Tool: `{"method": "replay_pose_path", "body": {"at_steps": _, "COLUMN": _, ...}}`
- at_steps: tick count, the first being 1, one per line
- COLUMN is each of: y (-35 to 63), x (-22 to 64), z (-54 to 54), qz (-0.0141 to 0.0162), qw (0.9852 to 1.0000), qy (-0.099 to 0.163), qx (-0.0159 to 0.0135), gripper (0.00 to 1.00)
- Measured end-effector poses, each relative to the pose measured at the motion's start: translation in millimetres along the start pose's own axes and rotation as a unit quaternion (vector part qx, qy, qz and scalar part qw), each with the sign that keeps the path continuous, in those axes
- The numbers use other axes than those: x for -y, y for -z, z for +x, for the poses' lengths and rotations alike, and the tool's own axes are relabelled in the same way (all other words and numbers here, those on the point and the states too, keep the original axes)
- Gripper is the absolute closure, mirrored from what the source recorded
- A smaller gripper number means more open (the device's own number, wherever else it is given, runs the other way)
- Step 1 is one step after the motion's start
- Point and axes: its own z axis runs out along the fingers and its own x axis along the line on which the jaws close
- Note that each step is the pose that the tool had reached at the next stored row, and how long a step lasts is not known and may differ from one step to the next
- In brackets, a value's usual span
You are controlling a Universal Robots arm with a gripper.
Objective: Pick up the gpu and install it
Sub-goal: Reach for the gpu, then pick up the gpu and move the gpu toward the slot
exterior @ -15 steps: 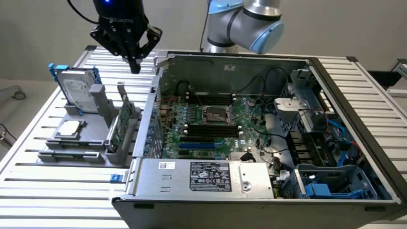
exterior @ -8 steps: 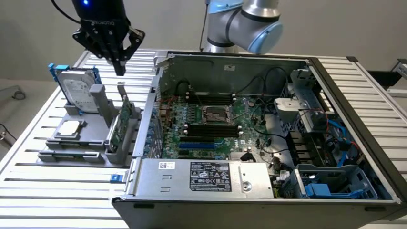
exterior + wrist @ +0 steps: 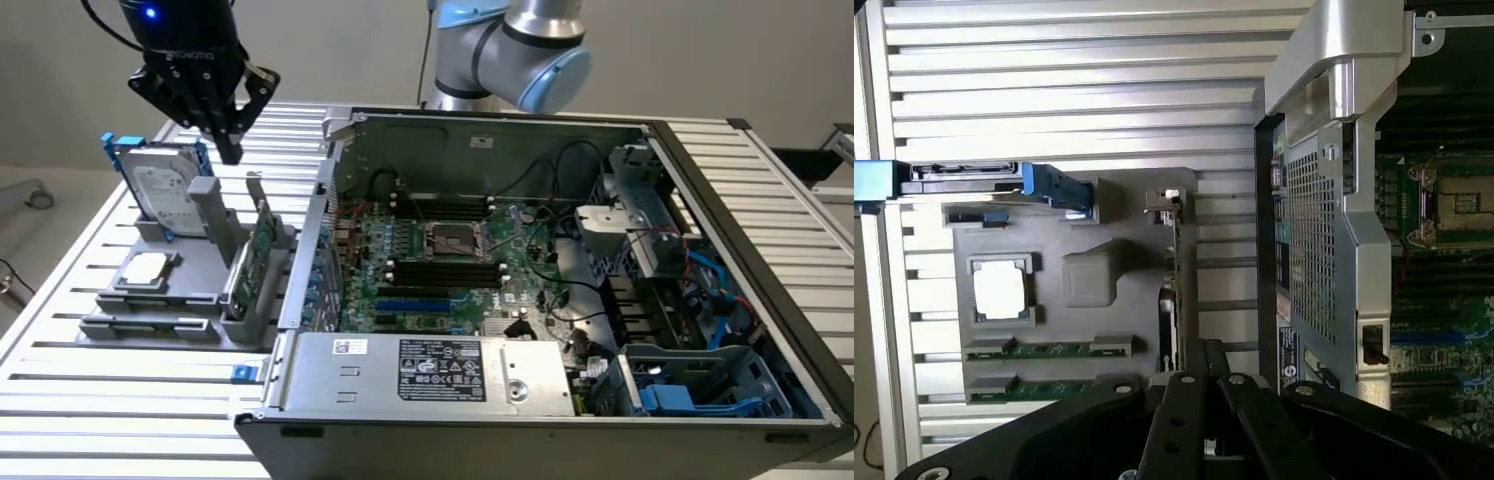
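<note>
The gripper hangs clenched and empty above the grey fixture. The gpu stands on edge in 1 slot there, below the fingertips and slightly toward the computer case, its long axis parallel to the case wall

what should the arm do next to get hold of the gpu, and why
Probably open the fingers first. They are shut, hold nothing, and hang above the gpu, which stands on edge in the gray holder beside the computer case. Closed like this, they could not straddle the card's thin edge.
</note>
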Motion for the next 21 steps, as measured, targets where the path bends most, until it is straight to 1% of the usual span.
{"method": "replay_pose_path", "body": {"at_steps": 6, "y": -7.8, "x": 0.6, "z": 8.9, "qz": 0.0008, "qw": 0.9999, "qy": 0.011, "qx": -0.0003, "gripper": 0.89}}
{"method": "replay_pose_path", "body": {"at_steps": 9, "y": -13.1, "x": 1.5, "z": 9.7, "qz": 0.0009, "qw": 0.9999, "qy": 0.011, "qx": -0.0003, "gripper": 0.89}}
{"method": "replay_pose_path", "body": {"at_steps": 16, "y": -24.9, "x": 7.6, "z": 11.5, "qz": 0.0009, "qw": 0.9999, "qy": 0.011, "qx": -0.0002, "gripper": 0.88}}
{"method": "replay_pose_path", "body": {"at_steps": 18, "y": -26.2, "x": 8.3, "z": 11.8, "qz": 0.0014, "qw": 0.9999, "qy": 0.011, "qx": -0.0007, "gripper": 0.76}}
{"method": "replay_pose_path", "body": {"at_steps": 19, "y": -26.8, "x": 8.6, "z": 11.9, "qz": 0.0016, "qw": 0.9999, "qy": 0.011, "qx": -0.0011, "gripper": 0.76}}
{"method": "replay_pose_path", "body": {"at_steps": 21, "y": -29.0, "x": 8.9, "z": 12.1, "qz": 0.0019, "qw": 0.9999, "qy": 0.011, "qx": -0.0016, "gripper": 0.64}}
